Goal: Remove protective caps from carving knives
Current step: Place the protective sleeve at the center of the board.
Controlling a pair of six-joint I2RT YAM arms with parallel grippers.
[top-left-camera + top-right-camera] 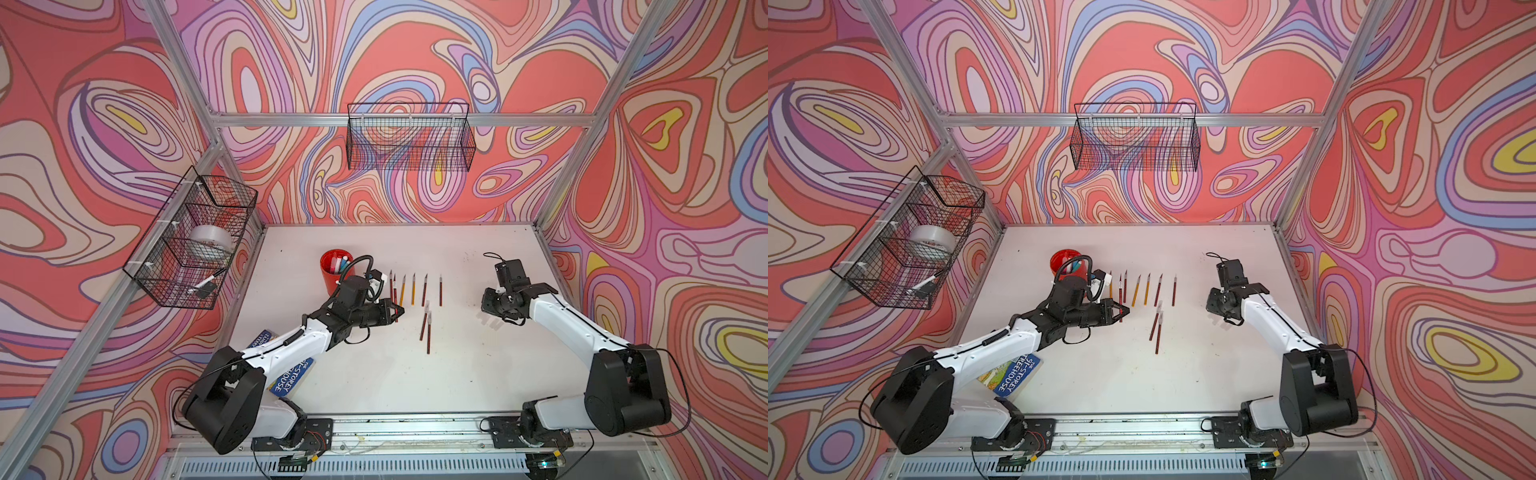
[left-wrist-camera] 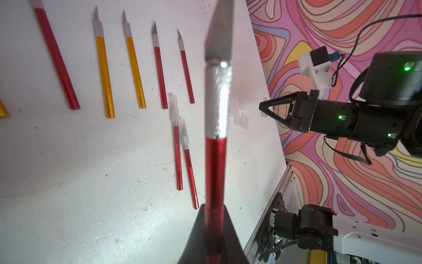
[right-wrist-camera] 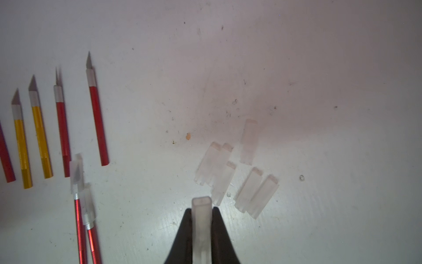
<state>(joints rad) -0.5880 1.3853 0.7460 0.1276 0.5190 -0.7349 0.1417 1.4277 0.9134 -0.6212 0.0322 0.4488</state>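
Between the tips of the left pincer (image 2: 213,212), clamped on the dark red handle, one carving knife (image 2: 215,160) points away with its blade bare, while the right pincer (image 3: 202,213) is closed on a translucent cap (image 3: 201,219) over the desk (image 3: 319,68), close to six loose caps (image 3: 247,189) lying in a cluster. Further out, six more knives (image 2: 102,68) lie in a row with bare blades, so seven of the nine look done. What is left, I judge, is to set down this cap and knife, then strip the two red knives (image 2: 177,155) lying side by side near the row with their sleeves on.
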